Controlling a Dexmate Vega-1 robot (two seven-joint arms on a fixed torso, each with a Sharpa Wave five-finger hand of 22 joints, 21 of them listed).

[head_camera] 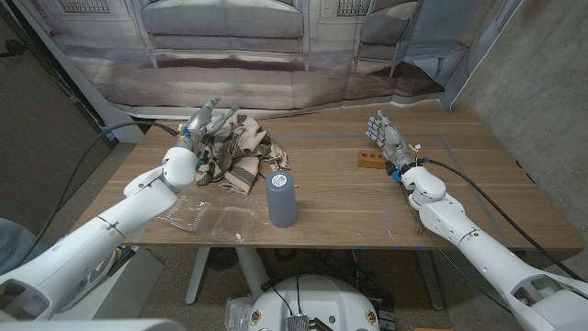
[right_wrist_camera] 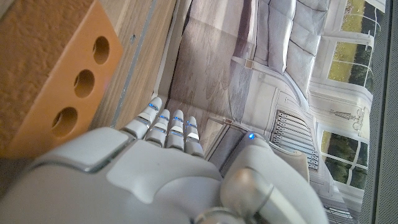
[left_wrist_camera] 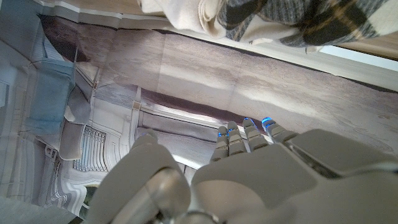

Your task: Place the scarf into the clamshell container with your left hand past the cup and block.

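A crumpled cream, brown and black plaid fabric scarf (head_camera: 236,153) lies heaped on the far left part of the wooden bench (head_camera: 349,198). The robot's left hand (head_camera: 204,124) is at the far left edge of that heap, its fingers raised and somewhat spread above the cloth; in the head view I cannot tell whether any of them pinch the fabric. In the left wrist view the left hand's fingers (left_wrist_camera: 249,134) lie straight side by side with nothing between them, and the scarf (left_wrist_camera: 273,18) shows beyond the fingertips, apart from them.

A clear plastic clamshell container (head_camera: 207,218) lies opened out on the near left of the bench, near the left forearm. Just to its right stands a tall grey cylindrical cup (head_camera: 281,199), upright, near the scarf's near right edge but apart from it.

An orange-brown rectangular wooden block with round holes in its side (head_camera: 368,159) lies right of centre, well apart from the cup. The right hand (head_camera: 390,138) stands just to the right of the block, fingers extended upward and close together, holding nothing. In the right wrist view the block (right_wrist_camera: 50,74) sits close beside the right hand's fingers (right_wrist_camera: 169,127), which lie straight and close together.
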